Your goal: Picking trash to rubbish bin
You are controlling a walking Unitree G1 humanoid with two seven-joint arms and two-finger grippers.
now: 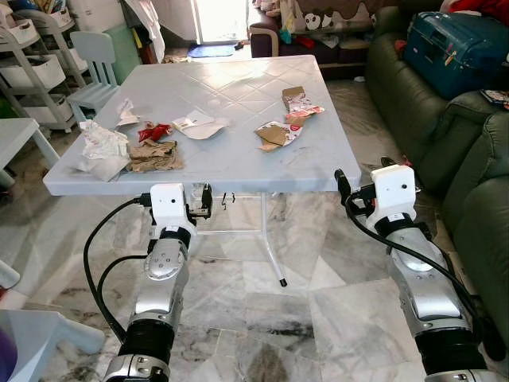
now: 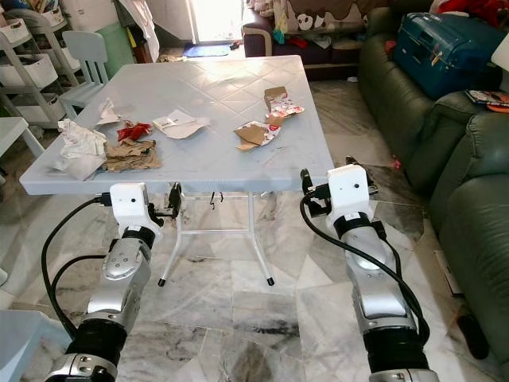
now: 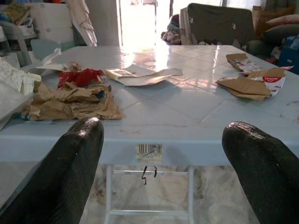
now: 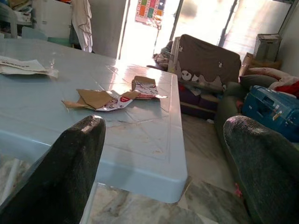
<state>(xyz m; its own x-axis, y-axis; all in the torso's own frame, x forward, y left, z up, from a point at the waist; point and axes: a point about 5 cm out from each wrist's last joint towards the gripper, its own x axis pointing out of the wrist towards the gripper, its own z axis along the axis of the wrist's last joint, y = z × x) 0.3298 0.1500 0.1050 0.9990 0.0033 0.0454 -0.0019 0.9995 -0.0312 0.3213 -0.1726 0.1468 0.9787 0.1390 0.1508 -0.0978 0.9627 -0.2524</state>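
Left eye view: crumpled brown paper trash (image 1: 153,156) lies near the front left edge of the pale blue plastic table (image 1: 238,111), while left gripper (image 3: 161,154) and right gripper (image 4: 161,158) hover before that edge, fingers wide apart, empty.

Trash lying flat on the worktop (image 1: 231,151): crumpled brown paper (image 1: 154,155) and white wrapper (image 1: 103,148) at 9 o'clock; red scrap (image 1: 154,130) beside; torn cardboard (image 1: 277,134) near centre; carton piece (image 1: 297,101) at 1 o'clock.
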